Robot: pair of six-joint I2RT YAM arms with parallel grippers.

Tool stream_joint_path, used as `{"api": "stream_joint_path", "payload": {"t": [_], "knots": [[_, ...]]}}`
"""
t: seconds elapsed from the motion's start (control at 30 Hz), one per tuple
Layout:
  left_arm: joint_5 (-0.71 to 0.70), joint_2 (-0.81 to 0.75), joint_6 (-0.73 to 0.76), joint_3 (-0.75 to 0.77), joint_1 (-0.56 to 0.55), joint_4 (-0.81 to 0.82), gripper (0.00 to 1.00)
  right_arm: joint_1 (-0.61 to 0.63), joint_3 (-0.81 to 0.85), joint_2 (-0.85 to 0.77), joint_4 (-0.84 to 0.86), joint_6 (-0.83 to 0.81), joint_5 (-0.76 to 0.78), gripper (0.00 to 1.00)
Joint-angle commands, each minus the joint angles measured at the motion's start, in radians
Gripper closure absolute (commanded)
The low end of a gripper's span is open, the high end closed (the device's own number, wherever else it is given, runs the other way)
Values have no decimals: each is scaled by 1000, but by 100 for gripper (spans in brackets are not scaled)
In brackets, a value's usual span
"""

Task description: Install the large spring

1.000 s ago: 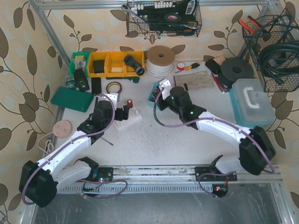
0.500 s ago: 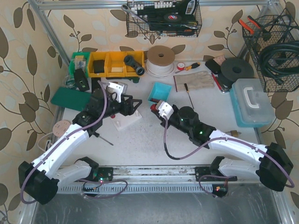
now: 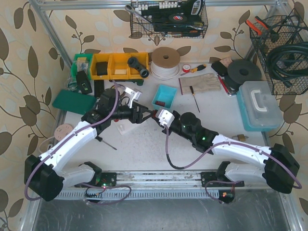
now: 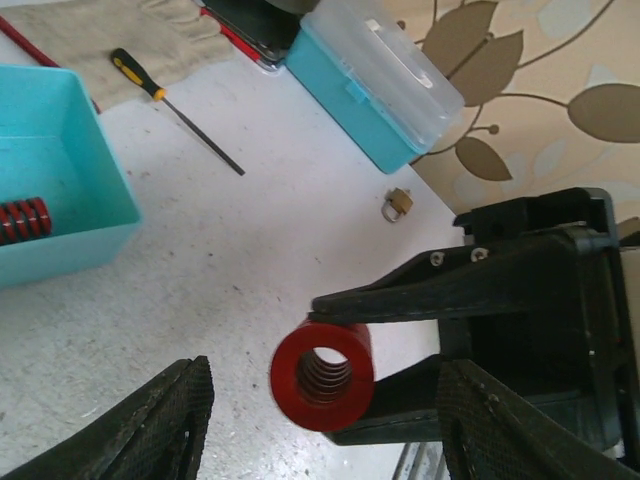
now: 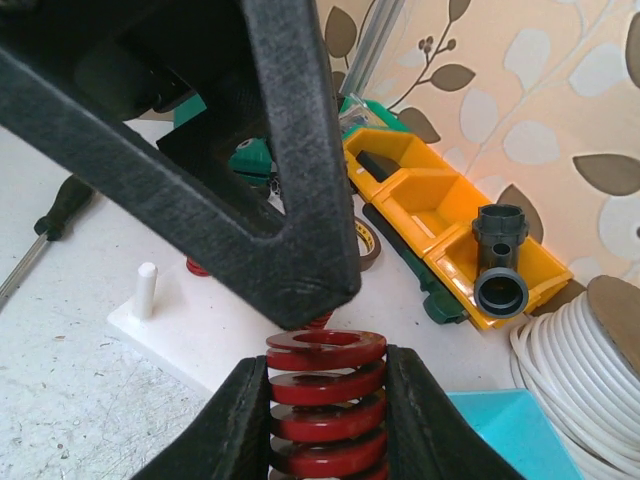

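The large spring (image 5: 325,352) is pinched in the right gripper (image 5: 326,430), clear of the table (image 4: 250,250). It is offered end-on between the spread fingers of the left gripper (image 4: 325,400), untouched by them. On the white base (image 5: 215,345) a peg (image 5: 147,288) is bare, so seating is judged not yet done. A teal tray (image 4: 60,150), yellow bins (image 5: 430,215) and a screwdriver (image 4: 175,95) are seen on the speckled surface, with leaf wallpaper behind.

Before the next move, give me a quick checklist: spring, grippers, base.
1. Grip: spring clamped in right gripper: ok.
2. Handover: left gripper open, its fingers either side of the spring's end: ok.
3. Depth: left gripper far enough onto the spring to close: cannot tell.
4. Target: white peg on base bare: ok.
5. Alignment: spring over the peg: not ok, it is held off to the side of the base.
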Motion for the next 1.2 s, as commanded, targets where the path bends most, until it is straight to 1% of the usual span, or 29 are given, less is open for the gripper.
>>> {"api": "stream_joint_path", "payload": {"t": [0.0, 0.13, 0.3, 0.43, 0.5, 0.67, 0.73, 0.83, 0.9, 0.97, 1.0, 1.03, 1.07, 1.1, 1.17], "knots": [[72, 17, 20, 34, -14, 3, 35, 12, 2, 15, 61, -17, 20, 100], [70, 46, 28, 44, -15, -15, 36, 18, 0, 19, 65, -20, 17, 100], [68, 68, 28, 48, -16, -18, 41, 27, -12, 9, 83, -30, 15, 100], [83, 79, -3, 42, -17, 10, 44, 33, -15, 12, 87, -37, 2, 100], [114, 85, -28, 33, -18, 44, 47, 38, -15, 16, 91, -38, 3, 100], [148, 84, -53, 21, -18, 73, 60, 40, -18, 27, 96, -42, 15, 100], [147, 80, -54, 19, -18, 70, 69, 41, -21, 28, 100, -43, 16, 100], [144, 78, -54, 23, -18, 53, 88, 42, -23, 33, 103, -43, 24, 99], [139, 78, -53, 27, -18, 36, 98, 41, -25, 35, 103, -42, 34, 94], [124, 78, -45, 33, -18, 15, 100, 41, -26, 39, 103, -42, 42, 86], [115, 76, -42, 36, -18, 5, 100, 41, -25, 40, 102, -41, 46, 81], [102, 73, -38, 37, -18, -3, 100, 41, -25, 41, 100, -38, 54, 73], [87, 70, -36, 36, -18, -5, 100, 41, -22, 43, 94, -34, 64, 62], [70, 67, -37, 37, -18, -8, 100, 42, -18, 43, 86, -32, 77, 52], [30, 60, -36, 39, -19, -21, 100, 41, -8, 41, 61, -25, 103, 40]]}}
